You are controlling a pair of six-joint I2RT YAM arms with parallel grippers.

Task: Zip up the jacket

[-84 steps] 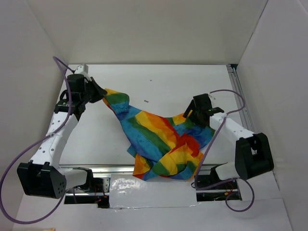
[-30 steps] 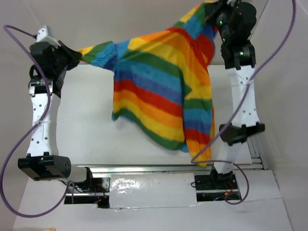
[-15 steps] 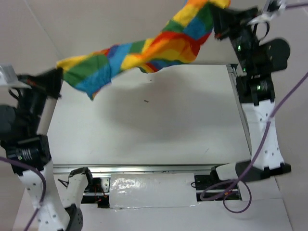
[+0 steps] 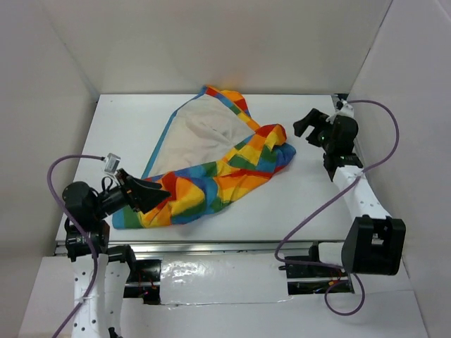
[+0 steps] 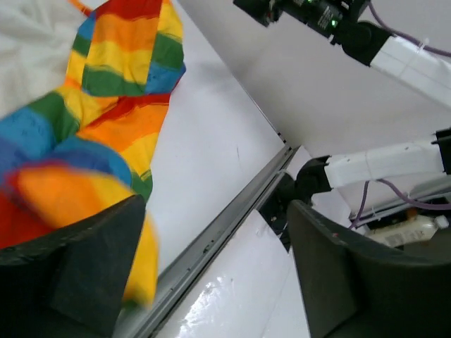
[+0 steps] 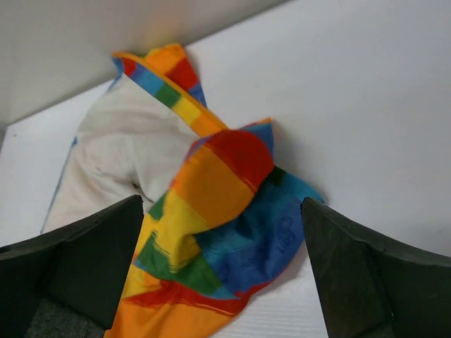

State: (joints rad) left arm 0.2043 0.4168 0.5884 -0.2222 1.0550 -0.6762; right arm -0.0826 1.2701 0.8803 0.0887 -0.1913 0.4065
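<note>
The jacket (image 4: 211, 169) lies crumpled on the white table. Its white lining (image 4: 201, 137) faces up at the back left, with a blue trim along that edge, and rainbow stripes run across the front and right. I cannot make out the zipper. My left gripper (image 4: 156, 195) hangs open at the jacket's near-left end; in the left wrist view the striped cloth (image 5: 84, 127) sits beside the left finger (image 5: 77, 274), with nothing between the jaws of the left gripper (image 5: 218, 274). My right gripper (image 4: 304, 127) is open just right of the jacket, looking down on the jacket (image 6: 218, 190).
A metal rail (image 4: 211, 246) runs along the table's near edge, also seen as the rail (image 5: 232, 211) in the left wrist view. White walls close in the left, back and right. Purple cables (image 4: 310, 218) loop from both arms. Bare table (image 4: 296, 204) lies right of the jacket.
Both grippers held the jacket stretched high in the air. Now they have let go and opened, the jacket has dropped onto the table lining-up, and both arms have come down beside it.
</note>
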